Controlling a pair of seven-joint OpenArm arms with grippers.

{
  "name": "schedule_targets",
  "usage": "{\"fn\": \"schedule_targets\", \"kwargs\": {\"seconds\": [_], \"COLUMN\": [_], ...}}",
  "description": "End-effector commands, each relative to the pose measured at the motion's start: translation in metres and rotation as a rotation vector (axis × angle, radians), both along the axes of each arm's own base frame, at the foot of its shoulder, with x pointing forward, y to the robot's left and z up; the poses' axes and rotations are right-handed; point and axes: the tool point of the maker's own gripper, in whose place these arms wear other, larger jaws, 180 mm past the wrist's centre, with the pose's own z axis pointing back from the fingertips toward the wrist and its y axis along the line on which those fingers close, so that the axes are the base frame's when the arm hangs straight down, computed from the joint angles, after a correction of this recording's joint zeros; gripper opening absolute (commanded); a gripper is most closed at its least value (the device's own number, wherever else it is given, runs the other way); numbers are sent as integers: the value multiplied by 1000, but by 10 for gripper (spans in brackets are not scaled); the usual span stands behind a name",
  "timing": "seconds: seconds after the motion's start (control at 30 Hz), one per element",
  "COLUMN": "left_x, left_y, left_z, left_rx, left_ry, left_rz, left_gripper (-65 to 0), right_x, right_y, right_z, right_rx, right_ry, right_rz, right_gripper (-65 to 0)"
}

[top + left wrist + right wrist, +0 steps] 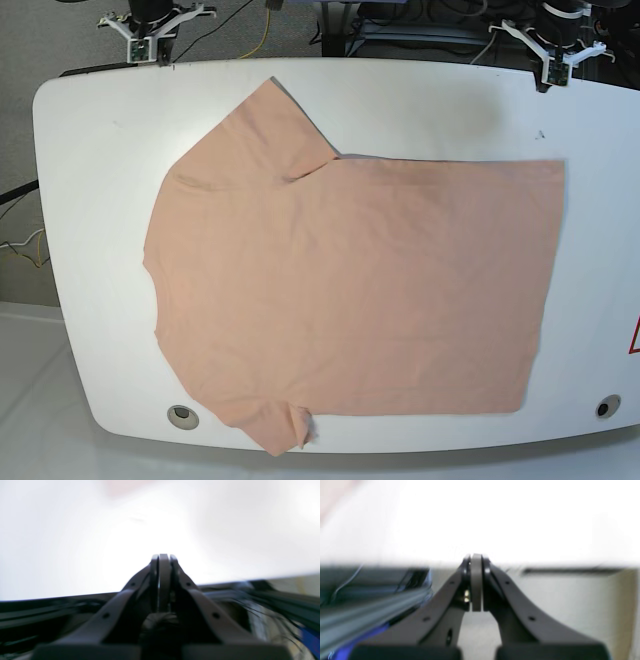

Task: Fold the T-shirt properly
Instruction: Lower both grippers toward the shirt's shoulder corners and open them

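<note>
Left gripper (163,556): jaws together, empty.
Right gripper (476,556): jaws together, empty.
T-shirt (350,290): lay flat on tabletop (90,150), well apart from both jaws.

The T-shirt (350,290) lies spread flat on the table (600,250), neck end toward the base view's left, hem toward its right. Both arms sit beyond the table's far edge, at opposite corners.

A white rounded table (90,130) with round holes (182,416) near its front corners; cables (262,25) behind it.
</note>
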Motion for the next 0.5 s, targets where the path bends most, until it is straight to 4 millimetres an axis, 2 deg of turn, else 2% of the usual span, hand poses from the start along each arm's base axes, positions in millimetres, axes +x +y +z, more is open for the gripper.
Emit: {"fn": "schedule_targets", "kwargs": {"seconds": [0.0,0.1,0.17,0.47], "left_x": [7,6,5,3], "left_y": [4,18,23,43], "left_z": [16,26,27,24], "left_rx": [15,55,65,94], "left_ry": [-52,-87,-94,-104], "left_rz": [3,40,50,83], "left_gripper": [-650,-650,-650,-650], "right_x": [7,20,23,33], "right_y": [3,12,15,26], "right_z": [15,34,38,45], "right_rx": [3,31,39,53], "right_ry": [-42,-104,-118,-165], "right_rz": [25,70,82,87], "right_gripper": [-650,-650,-650,-650]}}
